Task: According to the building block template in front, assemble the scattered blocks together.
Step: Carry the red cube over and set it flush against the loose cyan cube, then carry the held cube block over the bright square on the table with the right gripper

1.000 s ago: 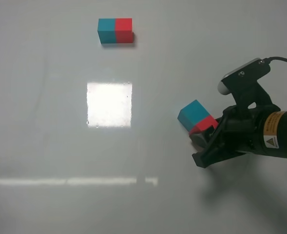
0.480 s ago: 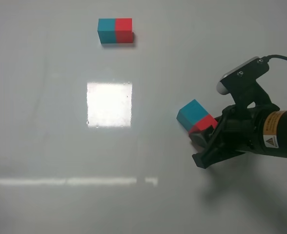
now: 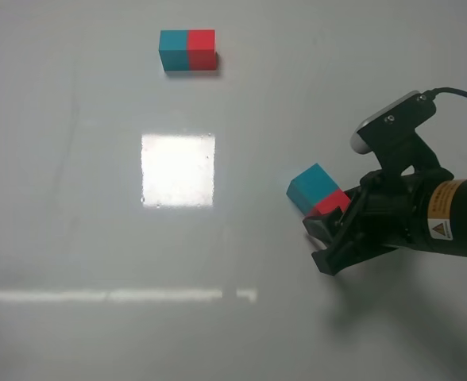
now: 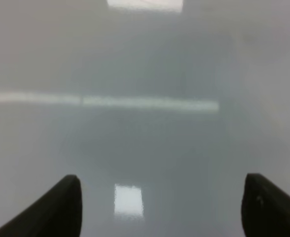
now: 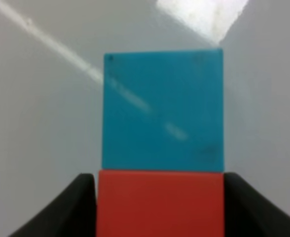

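The building block template (image 3: pixel 187 50), a teal-left, red-right bar, lies at the far middle of the table. The loose teal cube (image 3: pixel 310 187) and loose red cube (image 3: pixel 332 202) sit pressed together at the right, teal toward the template side. My right gripper (image 3: pixel 329 216) is shut on the red cube. In the right wrist view its fingers (image 5: pixel 72 210) flank the red cube (image 5: pixel 160 203), and the teal cube (image 5: pixel 162 111) lies flush against it beyond. My left gripper (image 4: pixel 162 207) is open and empty over bare table; it is out of the exterior view.
A bright square glare patch (image 3: pixel 178 170) lies on the grey table (image 3: pixel 75 222) between the template and the cubes. A thin light streak (image 3: pixel 114 295) runs across the near part. A cable (image 3: pixel 460 97) trails from the right arm.
My right gripper has edged slightly left with the red cube, nudging the teal cube a little left. The template has not moved.
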Controlling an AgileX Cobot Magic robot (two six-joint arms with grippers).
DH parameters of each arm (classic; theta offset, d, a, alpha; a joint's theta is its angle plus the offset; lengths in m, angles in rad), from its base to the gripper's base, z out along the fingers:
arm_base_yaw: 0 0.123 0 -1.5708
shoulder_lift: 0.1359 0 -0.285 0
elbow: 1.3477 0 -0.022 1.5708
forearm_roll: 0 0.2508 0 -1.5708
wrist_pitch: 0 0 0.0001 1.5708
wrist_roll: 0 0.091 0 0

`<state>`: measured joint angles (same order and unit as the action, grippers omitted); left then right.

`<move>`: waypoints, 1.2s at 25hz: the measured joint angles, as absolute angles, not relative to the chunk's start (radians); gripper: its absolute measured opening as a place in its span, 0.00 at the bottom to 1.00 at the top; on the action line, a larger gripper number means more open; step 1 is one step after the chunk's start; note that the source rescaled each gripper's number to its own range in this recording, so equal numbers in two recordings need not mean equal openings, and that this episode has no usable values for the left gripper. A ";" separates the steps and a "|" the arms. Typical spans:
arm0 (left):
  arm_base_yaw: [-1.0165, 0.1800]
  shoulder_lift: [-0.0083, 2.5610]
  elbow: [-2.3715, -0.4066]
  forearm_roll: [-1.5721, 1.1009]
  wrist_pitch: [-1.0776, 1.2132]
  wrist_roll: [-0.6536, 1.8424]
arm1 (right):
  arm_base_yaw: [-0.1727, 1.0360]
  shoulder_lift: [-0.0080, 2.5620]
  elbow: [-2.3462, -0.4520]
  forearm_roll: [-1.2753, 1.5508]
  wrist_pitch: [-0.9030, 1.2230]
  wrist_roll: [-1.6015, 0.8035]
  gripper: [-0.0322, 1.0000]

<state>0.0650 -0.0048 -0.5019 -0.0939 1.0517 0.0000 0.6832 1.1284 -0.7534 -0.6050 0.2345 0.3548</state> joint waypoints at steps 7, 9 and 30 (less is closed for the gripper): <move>0.065 -0.005 -0.502 -0.094 1.052 0.000 | 0.683 1.128 -0.753 -0.602 0.207 0.350 0.72; 0.065 -0.005 -0.502 -0.094 1.052 0.000 | 0.683 1.128 -0.753 -0.601 0.205 0.345 0.72; 0.065 -0.005 -0.502 -0.094 1.052 0.000 | 0.683 1.198 -0.802 -0.617 0.208 0.310 0.51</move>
